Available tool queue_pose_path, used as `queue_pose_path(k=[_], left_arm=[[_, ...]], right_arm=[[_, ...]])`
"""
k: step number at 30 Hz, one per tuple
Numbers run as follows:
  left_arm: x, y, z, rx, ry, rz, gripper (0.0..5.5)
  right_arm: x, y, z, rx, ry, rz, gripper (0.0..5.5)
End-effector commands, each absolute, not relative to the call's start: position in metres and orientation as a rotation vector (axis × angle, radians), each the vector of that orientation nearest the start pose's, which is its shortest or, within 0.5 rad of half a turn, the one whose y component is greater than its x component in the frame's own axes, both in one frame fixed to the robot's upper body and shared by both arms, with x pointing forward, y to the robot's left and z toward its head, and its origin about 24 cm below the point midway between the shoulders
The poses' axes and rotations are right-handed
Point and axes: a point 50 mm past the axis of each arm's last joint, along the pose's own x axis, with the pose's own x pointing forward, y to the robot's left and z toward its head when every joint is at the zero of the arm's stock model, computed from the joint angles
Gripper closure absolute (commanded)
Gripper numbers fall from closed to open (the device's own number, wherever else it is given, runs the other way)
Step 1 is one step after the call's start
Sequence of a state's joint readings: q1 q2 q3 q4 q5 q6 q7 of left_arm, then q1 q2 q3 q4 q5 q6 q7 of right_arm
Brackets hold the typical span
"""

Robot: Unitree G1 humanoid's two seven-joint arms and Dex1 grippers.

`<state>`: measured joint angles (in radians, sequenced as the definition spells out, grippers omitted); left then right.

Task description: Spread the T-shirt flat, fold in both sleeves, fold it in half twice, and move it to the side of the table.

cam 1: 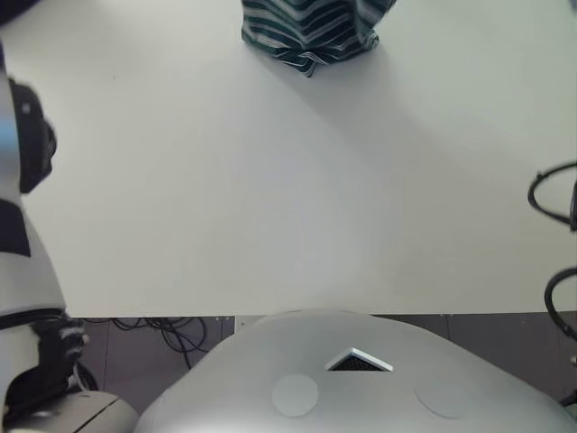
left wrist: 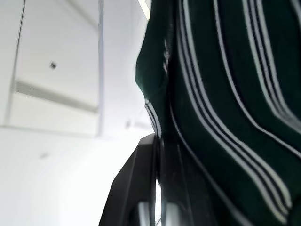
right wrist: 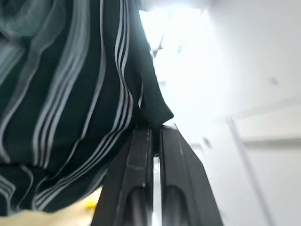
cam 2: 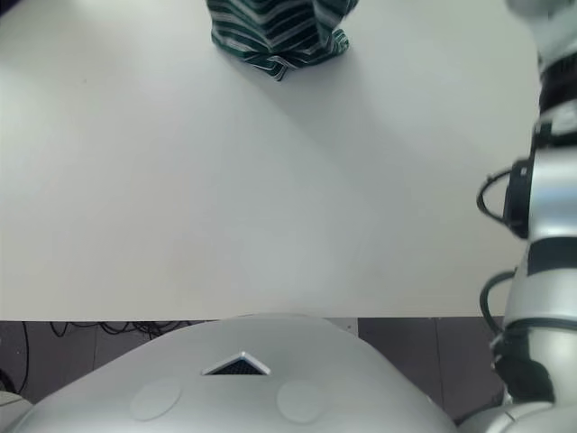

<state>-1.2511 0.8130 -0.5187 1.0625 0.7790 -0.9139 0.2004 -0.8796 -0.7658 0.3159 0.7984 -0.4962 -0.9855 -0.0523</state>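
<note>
1. Left gripper [left wrist: 158, 146]: fingers pressed together, no gap seen, pinching a folded edge of the T-shirt [cam 1: 311, 32].
2. Right gripper [right wrist: 154, 129]: the same, closed tight on a rolled edge of the same cloth. (Cannot tell whether the held edges are hem, shoulder or sleeve.)
3. T-shirt: dark green with pale stripes, hanging from both pinches over the far side of the table [cam 1: 270, 198]. Its lower end is bunched and touches the table near the far edge, about midway across. It is not yet flat.
4. Judgement: the step in hand is the spread. Draw the two pinches apart until the held edge runs taut and level, with no sag between them.
5. Then lower while drawing the held edge toward the near edge of the table. The bunched end, already on the table, should act as an anchor so the cloth unrolls rather than piles.
6. Risk: both pinches look shallow, so a quick pull may slip one corner. Go slowly and keep both heights matched.
</note>
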Motion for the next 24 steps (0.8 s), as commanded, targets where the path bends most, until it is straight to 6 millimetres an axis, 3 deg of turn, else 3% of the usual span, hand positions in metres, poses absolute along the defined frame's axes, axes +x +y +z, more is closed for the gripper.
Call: queue_pose_path(k=[1, 2, 5, 8, 11, 15, 21, 24], left_arm=[[0.287, 0.247, 0.201, 1.5, -0.727, -0.812, 5.5], [0.256, 0.243, 0.18, 1.376, -0.661, -0.979, 5.5], [0.189, 0.226, 0.128, 1.054, -0.329, -1.325, 5.5], [0.154, 0.216, 0.096, 0.934, -0.089, -1.517, 5.5], [0.136, 0.214, 0.081, 0.898, 0.075, -1.604, 5.5], [0.127, 0.221, 0.061, 1.003, 0.238, -1.616, 5.5], [0.117, 0.221, 0.047, 1.116, 0.269, -1.627, 5.5], [0.108, 0.216, 0.047, 1.064, 0.277, -1.653, 5.5]], right_arm=[[0.255, -0.226, 0.131, -1.132, -0.7, 0.906, 5.48], [0.229, -0.229, 0.109, -1.054, -0.577, 1.026, 5.48], [0.171, -0.235, 0.072, -0.825, -0.202, 1.251, 5.48], [0.147, -0.236, 0.061, -0.703, 0.008, 1.352, 5.48], [0.136, -0.235, 0.052, -0.665, 0.153, 1.428, 5.48], [0.131, -0.231, 0.035, -0.679, 0.275, 1.462, 5.48], [0.116, -0.229, 0.025, -0.626, 0.354, 1.474, 5.48], [0.11, -0.228, 0.027, -0.575, 0.386, 1.456, 5.48]])
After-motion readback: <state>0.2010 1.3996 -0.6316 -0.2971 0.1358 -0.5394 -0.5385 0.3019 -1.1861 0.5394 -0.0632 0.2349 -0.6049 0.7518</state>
